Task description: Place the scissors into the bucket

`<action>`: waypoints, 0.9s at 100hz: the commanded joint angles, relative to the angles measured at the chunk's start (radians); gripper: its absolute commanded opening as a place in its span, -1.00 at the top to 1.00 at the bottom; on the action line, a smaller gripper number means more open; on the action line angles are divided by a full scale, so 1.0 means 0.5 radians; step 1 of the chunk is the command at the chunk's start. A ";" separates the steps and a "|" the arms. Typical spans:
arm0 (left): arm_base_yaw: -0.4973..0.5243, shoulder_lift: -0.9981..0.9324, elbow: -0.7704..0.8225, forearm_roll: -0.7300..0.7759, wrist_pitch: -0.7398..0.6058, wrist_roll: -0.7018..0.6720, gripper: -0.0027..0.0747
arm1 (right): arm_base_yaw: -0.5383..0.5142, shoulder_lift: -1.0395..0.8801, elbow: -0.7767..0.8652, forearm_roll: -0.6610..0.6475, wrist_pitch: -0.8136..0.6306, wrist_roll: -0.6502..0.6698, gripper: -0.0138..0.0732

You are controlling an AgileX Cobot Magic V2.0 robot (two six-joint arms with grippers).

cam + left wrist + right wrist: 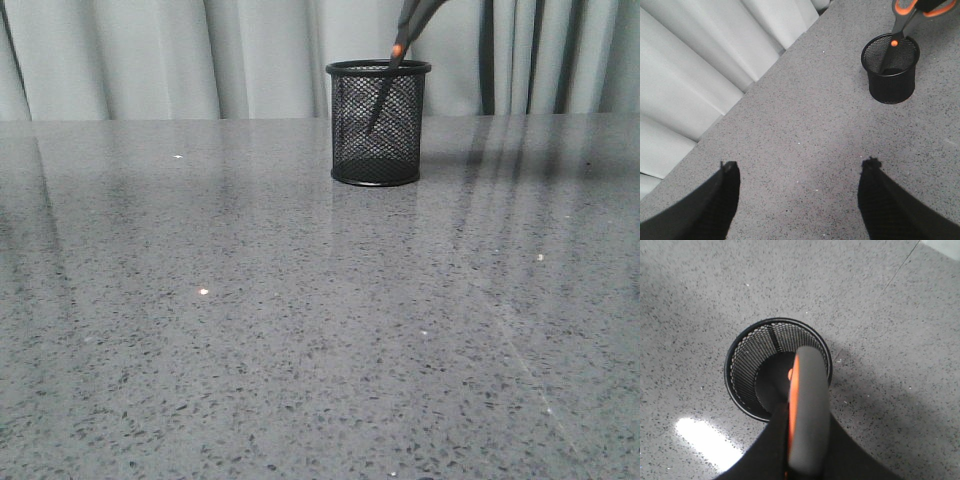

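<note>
The left gripper (797, 172) hangs spread wide over the surface (250, 330). The right gripper (805, 460) clasps one pair of scissors (392, 75), blades inside one unlabelled bucket (378, 125).

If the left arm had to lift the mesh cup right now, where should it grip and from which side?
Grip the bucket across its outer wall, just under the solid rim, coming in level from the robot's left. It stands upright on the table. The scissors lean blades-down through its mouth, handles out the top toward the right, so a top-down rim pinch would likely foul them.
</note>
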 commanded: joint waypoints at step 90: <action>0.004 -0.060 -0.057 -0.121 -0.083 -0.019 -0.04 | -0.137 -0.207 -0.408 0.025 0.164 0.183 0.45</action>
